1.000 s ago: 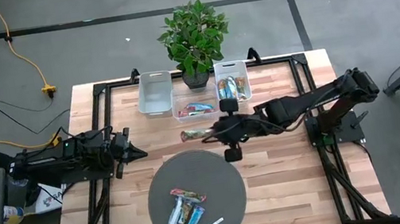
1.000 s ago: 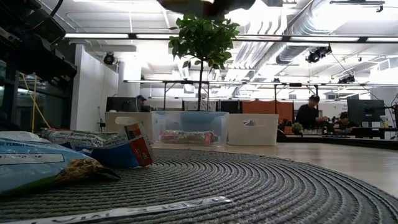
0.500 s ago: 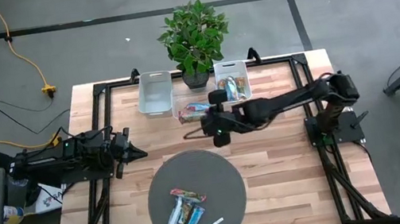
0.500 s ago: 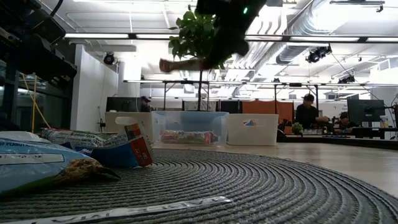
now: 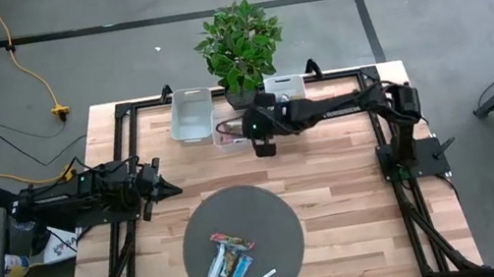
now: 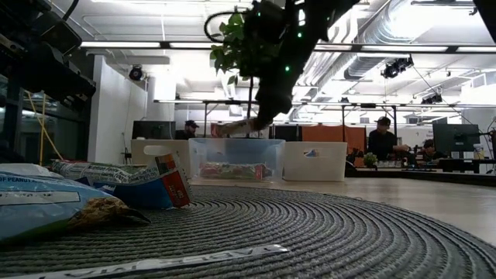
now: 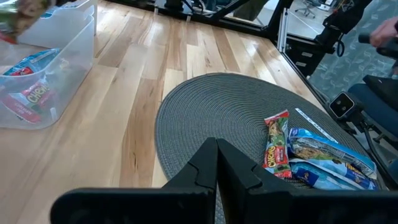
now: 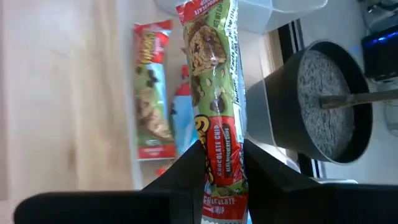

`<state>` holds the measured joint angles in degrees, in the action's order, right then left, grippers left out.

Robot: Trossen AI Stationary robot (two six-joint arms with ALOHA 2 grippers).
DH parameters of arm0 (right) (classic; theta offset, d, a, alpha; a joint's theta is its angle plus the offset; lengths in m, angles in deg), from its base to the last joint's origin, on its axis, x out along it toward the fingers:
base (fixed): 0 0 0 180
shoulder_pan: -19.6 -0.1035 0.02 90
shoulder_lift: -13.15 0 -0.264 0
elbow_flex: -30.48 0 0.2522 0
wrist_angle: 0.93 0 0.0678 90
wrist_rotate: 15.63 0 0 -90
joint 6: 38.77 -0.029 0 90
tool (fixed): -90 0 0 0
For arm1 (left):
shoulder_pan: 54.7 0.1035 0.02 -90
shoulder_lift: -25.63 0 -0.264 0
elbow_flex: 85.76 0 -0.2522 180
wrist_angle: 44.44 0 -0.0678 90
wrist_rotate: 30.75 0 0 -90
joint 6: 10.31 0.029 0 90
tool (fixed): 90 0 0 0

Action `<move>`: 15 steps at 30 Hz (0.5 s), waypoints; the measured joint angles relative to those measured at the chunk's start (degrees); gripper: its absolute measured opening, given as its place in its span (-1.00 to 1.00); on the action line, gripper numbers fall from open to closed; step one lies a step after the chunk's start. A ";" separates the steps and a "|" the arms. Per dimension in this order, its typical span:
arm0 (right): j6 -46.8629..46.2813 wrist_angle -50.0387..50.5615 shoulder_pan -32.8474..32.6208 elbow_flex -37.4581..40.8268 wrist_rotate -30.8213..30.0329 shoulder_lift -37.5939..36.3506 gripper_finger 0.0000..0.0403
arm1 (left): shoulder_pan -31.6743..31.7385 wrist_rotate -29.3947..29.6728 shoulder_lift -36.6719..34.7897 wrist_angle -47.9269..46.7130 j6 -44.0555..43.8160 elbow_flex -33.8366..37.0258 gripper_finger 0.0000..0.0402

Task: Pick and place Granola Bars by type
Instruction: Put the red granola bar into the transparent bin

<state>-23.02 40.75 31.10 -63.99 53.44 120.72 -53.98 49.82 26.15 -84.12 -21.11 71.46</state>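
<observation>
The right gripper hangs over the middle bin at the table's 12 o'clock edge, its fingers pinched on a red bar that sticks out past the tips. To do this drop well I'd want the bar fully over the bin's opening, brought down close to the red bars already lying inside, and only then let go, so it doesn't bounce off the rim or slide toward the plant pot just beyond. In the low view the bar sits just above the bin's top edge, so there looks to be little height left to lose. The right arm is stretched long and nearly flat from its base at 3 o'clock across to the bins. The left gripper waits at 9 o'clock, pointing toward the round mat, fingers pressed together on nothing. At 6 o'clock on the mat several bars remain in a loose cluster, a red one beside the blue ones, so I'd judge the sorting is partway through.
</observation>
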 joint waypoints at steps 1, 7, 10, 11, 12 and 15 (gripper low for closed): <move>0.06 0.04 0.71 0.00 0.51 0.08 -0.63 | 0.01 0.02 0.00 0.00 0.02 0.00 -1.00; -2.09 -1.22 4.70 0.00 8.45 0.13 -0.63 | -0.01 0.00 0.00 0.00 0.00 0.00 -1.00; -4.25 -1.50 5.93 0.00 12.32 0.33 -0.63 | 0.00 0.01 0.00 0.00 0.01 0.00 -1.00; -4.88 -1.78 6.20 0.00 13.19 0.37 -0.63 | -0.01 0.00 0.00 0.00 0.01 0.00 -1.00; -5.14 -1.90 6.34 0.00 13.80 0.45 -0.63 | 0.01 0.00 0.00 0.00 0.02 0.00 -1.00; -5.14 -2.49 6.55 0.00 14.78 1.02 -0.63 | -0.01 0.01 0.00 0.00 0.00 0.00 -1.00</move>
<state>-28.16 38.27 37.64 -63.99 68.22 121.74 -53.99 49.83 26.15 -84.12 -21.11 71.46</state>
